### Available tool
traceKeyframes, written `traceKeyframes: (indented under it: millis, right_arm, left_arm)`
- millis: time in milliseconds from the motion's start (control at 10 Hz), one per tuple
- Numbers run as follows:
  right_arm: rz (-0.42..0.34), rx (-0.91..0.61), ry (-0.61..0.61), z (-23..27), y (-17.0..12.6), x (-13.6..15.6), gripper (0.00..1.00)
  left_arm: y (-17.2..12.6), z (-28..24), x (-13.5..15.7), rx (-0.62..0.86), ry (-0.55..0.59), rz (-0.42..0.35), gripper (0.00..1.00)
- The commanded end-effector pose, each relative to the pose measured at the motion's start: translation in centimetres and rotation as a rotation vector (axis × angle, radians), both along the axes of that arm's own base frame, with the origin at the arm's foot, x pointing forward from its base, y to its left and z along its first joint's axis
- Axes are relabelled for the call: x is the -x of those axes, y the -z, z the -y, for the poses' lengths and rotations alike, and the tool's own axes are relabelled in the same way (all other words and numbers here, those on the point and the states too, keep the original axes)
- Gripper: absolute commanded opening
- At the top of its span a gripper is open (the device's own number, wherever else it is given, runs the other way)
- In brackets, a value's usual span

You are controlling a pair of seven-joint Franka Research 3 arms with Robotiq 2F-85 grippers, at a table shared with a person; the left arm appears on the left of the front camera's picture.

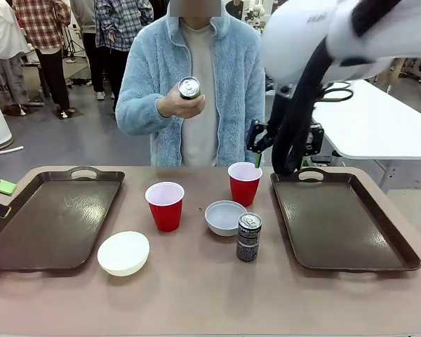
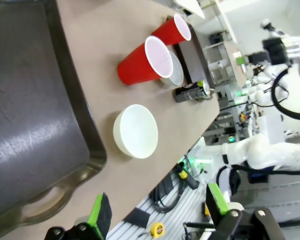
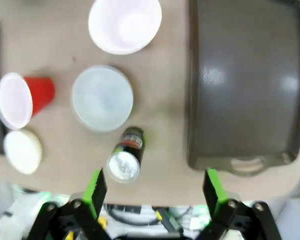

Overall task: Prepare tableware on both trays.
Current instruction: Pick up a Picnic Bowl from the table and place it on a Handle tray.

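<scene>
Two red cups, a pale grey bowl, a white bowl and a dark can stand on the table between the left tray and the right tray. Both trays are bare. The person holds the second can at chest height. My right gripper hangs open high above the table can and grey bowl; in the front view the right gripper is over the right tray's far left corner. My left gripper is open beyond the left tray's handle.
The person stands at the far side of the table, behind the cups. A white table stands at the back right. Other people stand at the far left of the room. The white bowl lies just off the left tray's rim.
</scene>
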State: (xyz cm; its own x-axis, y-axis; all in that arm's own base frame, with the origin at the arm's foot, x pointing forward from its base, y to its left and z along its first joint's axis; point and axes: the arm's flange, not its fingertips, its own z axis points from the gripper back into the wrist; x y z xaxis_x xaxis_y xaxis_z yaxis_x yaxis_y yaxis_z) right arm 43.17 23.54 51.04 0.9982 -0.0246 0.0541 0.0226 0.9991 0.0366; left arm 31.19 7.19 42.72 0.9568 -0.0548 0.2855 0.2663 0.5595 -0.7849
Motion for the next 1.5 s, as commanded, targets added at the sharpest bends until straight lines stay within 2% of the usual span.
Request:
traceKeyframes:
  millis: [0, 100, 200, 600, 700, 1100, 1400]
  right_arm:
    - [-0.028, 0.044, 0.059, -1.0, -0.1, -3.0, 1.00]
    - [-0.034, -0.026, 0.024, -0.6, -0.2, -2.7, 1.00]
    - [-0.015, 0.030, 0.026, -0.3, 1.2, -2.0, 1.00]
    - [-0.025, 0.009, 0.019, -0.5, 1.1, -2.8, 1.00]
    - [0.010, 0.001, 0.033, -1.3, 3.4, -3.6, 1.00]
    - [-0.041, 0.040, -0.042, -3.9, 11.1, -5.8, 1.00]
    - [-0.041, 0.081, -0.048, -4.4, 14.7, -6.6, 1.00]
  left_arm:
    - [-0.1, -0.2, 0.0, 0.016, 0.000, 0.007, 1.00]
    - [-0.1, -0.2, 0.0, 0.016, 0.000, 0.007, 1.00]
    - [-0.1, -0.2, 0.0, 0.016, 0.000, 0.007, 1.00]
    - [-0.1, -0.2, 0.0, 0.016, 0.000, 0.007, 1.00]
    - [-0.1, -0.2, 0.0, 0.016, 0.000, 0.007, 1.00]
    - [-0.1, -0.2, 0.0, 0.016, 0.000, 0.007, 1.00]
    - [-0.1, -0.2, 0.0, 0.016, 0.000, 0.007, 1.00]
